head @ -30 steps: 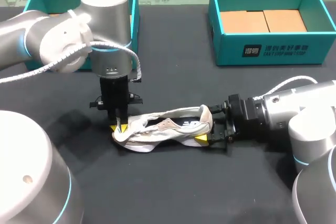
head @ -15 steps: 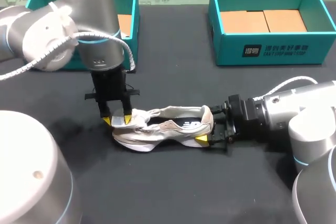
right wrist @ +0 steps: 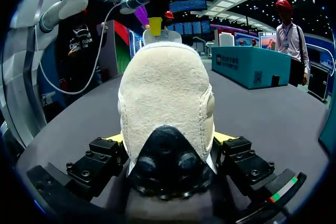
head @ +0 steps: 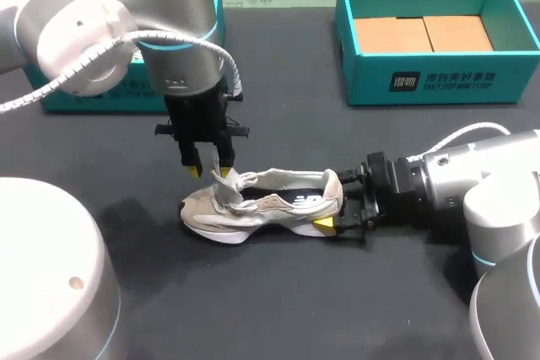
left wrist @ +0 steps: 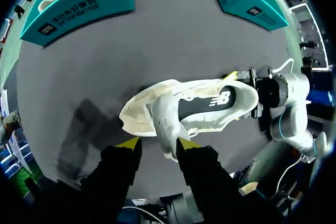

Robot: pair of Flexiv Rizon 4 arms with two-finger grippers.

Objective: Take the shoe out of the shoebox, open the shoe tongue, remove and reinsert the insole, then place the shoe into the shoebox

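Note:
A white sneaker [head: 270, 204] lies on the dark table with its toe toward my left arm. My right gripper [head: 336, 200] reaches in from the right and is shut on the heel [right wrist: 165, 98], one yellow-tipped finger on each side. My left gripper [head: 211, 166] hangs just above the forefoot, open. The raised tongue [left wrist: 164, 124] stands up between the left gripper's fingers, resting against one yellow tip [left wrist: 184, 142] and clear of the other. The dark insole [left wrist: 207, 103] shows inside the shoe's opening.
A teal shoebox [head: 430, 82] with brown cardboard inside stands at the back right. A second teal box [head: 215, 14] at the back left is mostly hidden behind my left arm; in the left wrist view it [left wrist: 79, 1] holds another white shoe.
My left gripper opened, rose off the toe and shifted slightly right. The tongue now stands up from the shoe. The right arm and the heel have not moved.

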